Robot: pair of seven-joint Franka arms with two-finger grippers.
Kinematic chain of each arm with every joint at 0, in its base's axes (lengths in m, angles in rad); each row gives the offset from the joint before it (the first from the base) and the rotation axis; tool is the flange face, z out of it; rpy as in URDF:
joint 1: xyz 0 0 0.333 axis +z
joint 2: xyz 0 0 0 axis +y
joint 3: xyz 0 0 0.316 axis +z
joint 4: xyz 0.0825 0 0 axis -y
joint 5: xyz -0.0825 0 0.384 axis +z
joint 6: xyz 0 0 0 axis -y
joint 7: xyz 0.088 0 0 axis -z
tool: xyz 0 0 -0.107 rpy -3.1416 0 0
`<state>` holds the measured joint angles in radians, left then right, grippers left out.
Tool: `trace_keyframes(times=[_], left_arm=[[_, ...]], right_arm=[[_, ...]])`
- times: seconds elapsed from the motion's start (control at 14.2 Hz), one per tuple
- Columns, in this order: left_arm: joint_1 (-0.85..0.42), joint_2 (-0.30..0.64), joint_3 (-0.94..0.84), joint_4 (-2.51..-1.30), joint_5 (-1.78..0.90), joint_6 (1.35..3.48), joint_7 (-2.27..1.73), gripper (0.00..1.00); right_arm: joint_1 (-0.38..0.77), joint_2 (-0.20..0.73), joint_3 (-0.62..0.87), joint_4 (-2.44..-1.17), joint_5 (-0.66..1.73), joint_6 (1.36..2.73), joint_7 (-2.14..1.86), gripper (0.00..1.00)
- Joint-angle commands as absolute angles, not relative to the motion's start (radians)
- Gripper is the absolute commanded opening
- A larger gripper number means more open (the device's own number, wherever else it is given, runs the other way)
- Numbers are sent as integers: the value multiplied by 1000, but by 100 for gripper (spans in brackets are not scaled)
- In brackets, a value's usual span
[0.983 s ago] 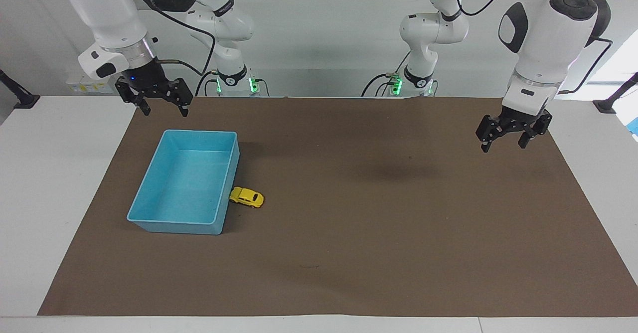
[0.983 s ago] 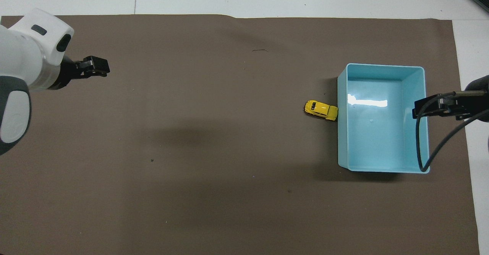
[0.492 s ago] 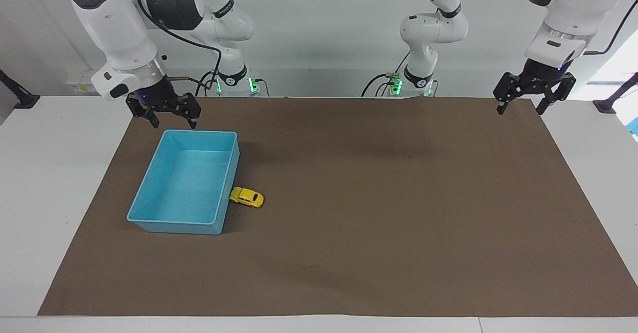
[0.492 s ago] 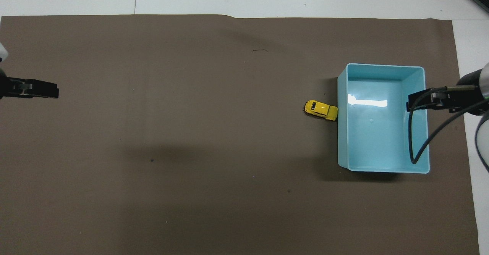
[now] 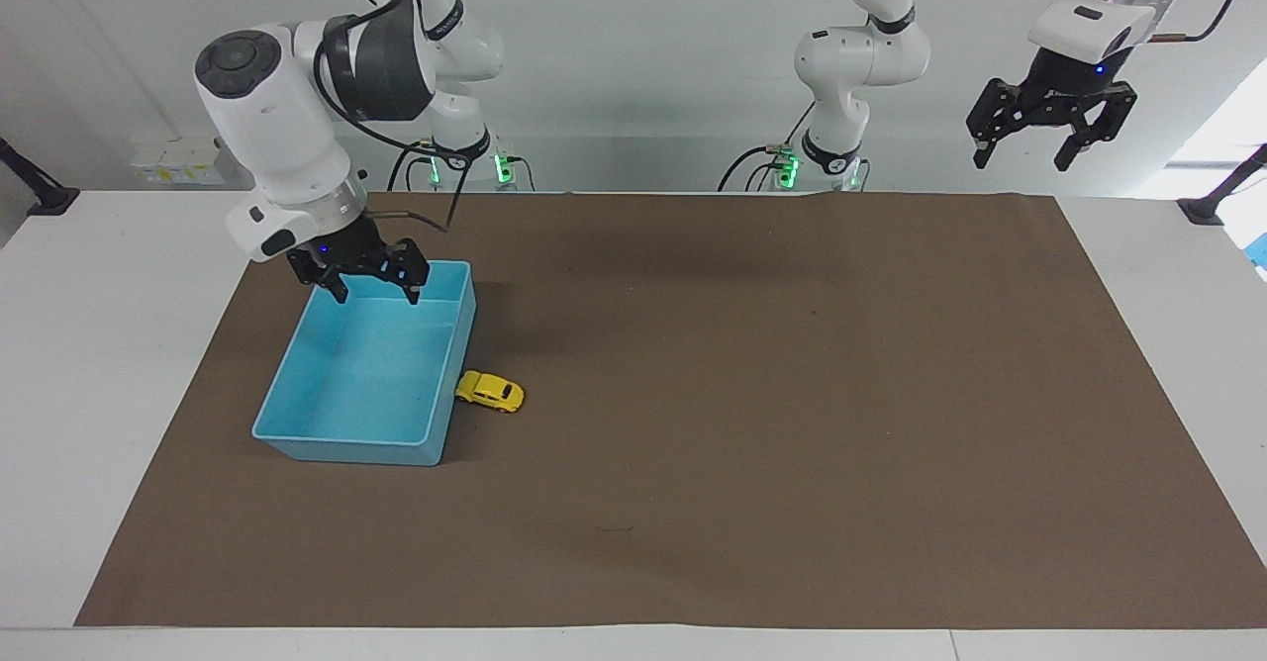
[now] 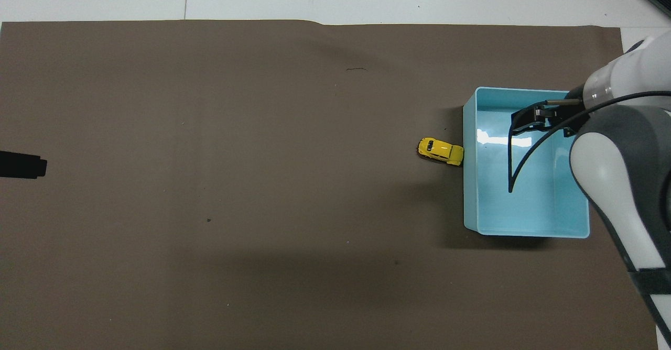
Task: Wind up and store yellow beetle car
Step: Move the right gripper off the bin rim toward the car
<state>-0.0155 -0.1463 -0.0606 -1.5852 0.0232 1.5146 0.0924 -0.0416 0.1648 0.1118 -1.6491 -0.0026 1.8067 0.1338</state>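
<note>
The yellow beetle car (image 5: pixel 489 392) (image 6: pixel 441 151) stands on the brown mat, one end against the blue bin's (image 5: pixel 341 448) (image 6: pixel 469 193) long wall that faces the left arm's end of the table. My right gripper (image 5: pixel 378 295) (image 6: pixel 526 119) hangs open and empty over the bin, well above its rim. My left gripper (image 5: pixel 1020 161) is raised high over the mat at the left arm's end, open with nothing in it. Only its dark tip (image 6: pixel 23 164) shows in the overhead view.
The blue bin holds nothing. A brown mat (image 5: pixel 752 463) covers most of the white table (image 5: pixel 109 344). A black cable (image 6: pixel 516 166) from the right wrist loops over the bin.
The right gripper has come down and forward over the bin. The left gripper has risen and drawn back toward its base. The car and bin have not moved.
</note>
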Motion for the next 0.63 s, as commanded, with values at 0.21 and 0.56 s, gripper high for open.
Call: trace_keyframes(times=[0.21, 0.56], left_arm=[[-29, -158, -51, -1589, -9, 1494, 92, 100], [-18, -153, -46, -1578, -14, 1483, 97, 100]], right_arm=[[-26, 199, 126, -1684, 0, 1922, 369, 100], [23, 192, 126, -1692, 0, 1917, 719, 100]])
